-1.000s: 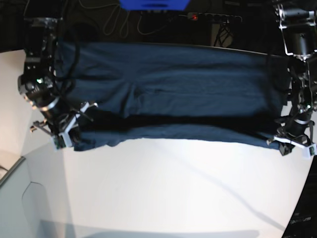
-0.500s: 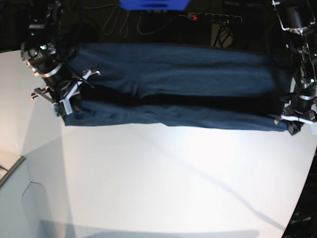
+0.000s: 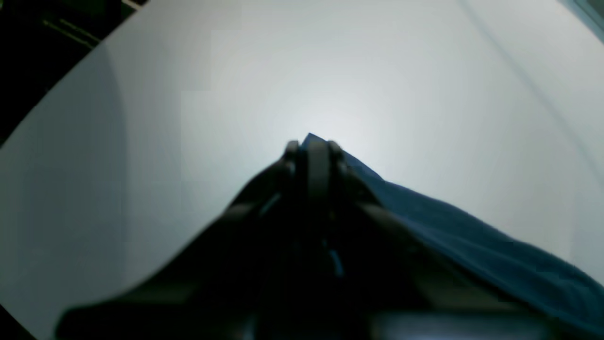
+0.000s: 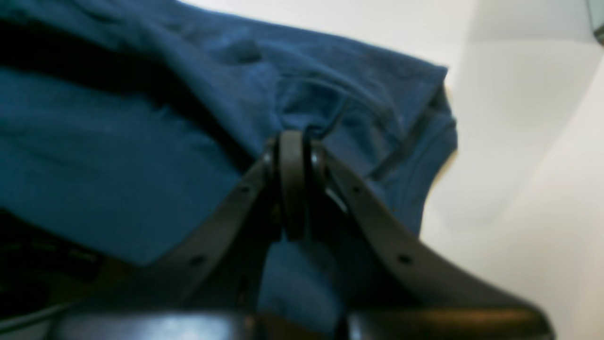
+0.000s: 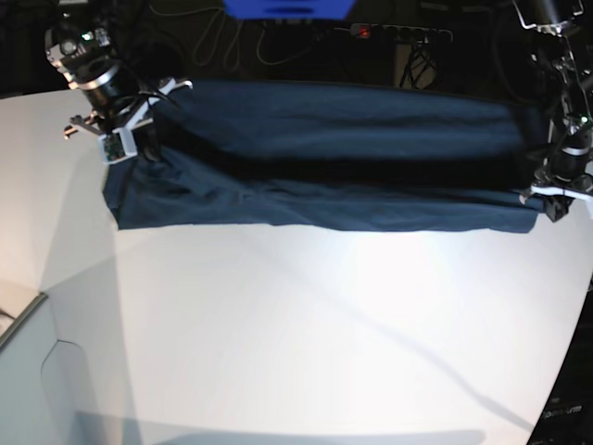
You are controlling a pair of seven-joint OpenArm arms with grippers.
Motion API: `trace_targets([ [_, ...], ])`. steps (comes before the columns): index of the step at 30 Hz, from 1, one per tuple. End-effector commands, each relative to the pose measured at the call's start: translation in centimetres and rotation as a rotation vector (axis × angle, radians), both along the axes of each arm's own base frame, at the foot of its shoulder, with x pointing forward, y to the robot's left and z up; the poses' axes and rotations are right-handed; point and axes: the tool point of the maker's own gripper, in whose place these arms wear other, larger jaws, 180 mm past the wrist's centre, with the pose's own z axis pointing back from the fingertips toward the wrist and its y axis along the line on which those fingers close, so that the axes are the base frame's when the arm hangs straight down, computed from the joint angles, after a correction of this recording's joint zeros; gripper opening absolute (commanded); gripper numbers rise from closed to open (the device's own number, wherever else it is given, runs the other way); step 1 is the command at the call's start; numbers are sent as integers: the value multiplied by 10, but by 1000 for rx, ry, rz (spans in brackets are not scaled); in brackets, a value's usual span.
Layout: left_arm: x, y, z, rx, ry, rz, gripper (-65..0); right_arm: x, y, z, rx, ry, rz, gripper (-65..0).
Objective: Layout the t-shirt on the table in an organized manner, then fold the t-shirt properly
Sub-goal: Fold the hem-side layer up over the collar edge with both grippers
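The dark navy t-shirt [image 5: 324, 176] is stretched as a long band across the far part of the white table [image 5: 324, 324], with a dark fold line running along its middle. On the base view's left, my right gripper [image 5: 117, 146] is shut on the shirt's left end. The right wrist view shows its fingers [image 4: 292, 156] pinching bunched cloth [image 4: 141, 165] near a hemmed edge. My left gripper [image 5: 554, 202], on the base view's right, is shut on the other end; its fingertips [image 3: 317, 156] clamp a pointed corner of cloth [image 3: 472, 245] above the table [image 3: 236, 71].
Behind the table lie dark cables and a power strip [image 5: 398, 32] with a red light, plus a blue object [image 5: 287, 7]. The table's curved edge [image 5: 567, 371] runs down the right. A grey ledge [image 5: 18, 320] sits at the lower left.
Both grippers have moved toward the far side of the table, drawing the shirt's held edge with them. The band of cloth now lies farther back and its near edge has receded.
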Motion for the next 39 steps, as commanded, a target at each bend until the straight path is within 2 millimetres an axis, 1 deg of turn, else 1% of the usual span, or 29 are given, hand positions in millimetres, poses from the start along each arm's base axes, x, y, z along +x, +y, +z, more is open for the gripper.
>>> trace_targets([
  [1,7,6,17,28,-50,-3,-648,5,1,16,13,-63,6,-650],
  [2,7,6,17,28,-50,-3,-648,3,2,17,15,-66,7,-650],
  [5,-2,7,10,29,-25,-3,-648,0,3,19,16,-74,11,-650],
  [7,-3,5,13,35,-27,-9,-648,-3,3,18,15,-68,12,-650],
  [8,-8,4,12,39,-21,-13,-648,-3,3,18,15,-68,12,-650],
  [12,-17,1,13,54,-13,-27,-648,-3,-7,19,1,-68,-12,-650],
  [17,-26,1,7,54,10,-27,-648,-6,-8,15,-1,-55,-13,-650],
  [20,-31,2,2,50,27,-23,-648,-12,-7,6,5,-27,-13,-650],
  [29,-35,3,-2,49,39,-20,-648,-15,-6,4,8,-19,-12,-650],
  [32,-38,5,-11,37,58,-9,-648,-18,-7,-3,11,1,-16,-650],
  [35,-42,6,-19,27,79,-1,-648,-25,-8,-16,17,40,-21,-650],
  [39,-44,7,-23,22,90,3,-648,-32,-10,-30,24,81,-30,-650],
])
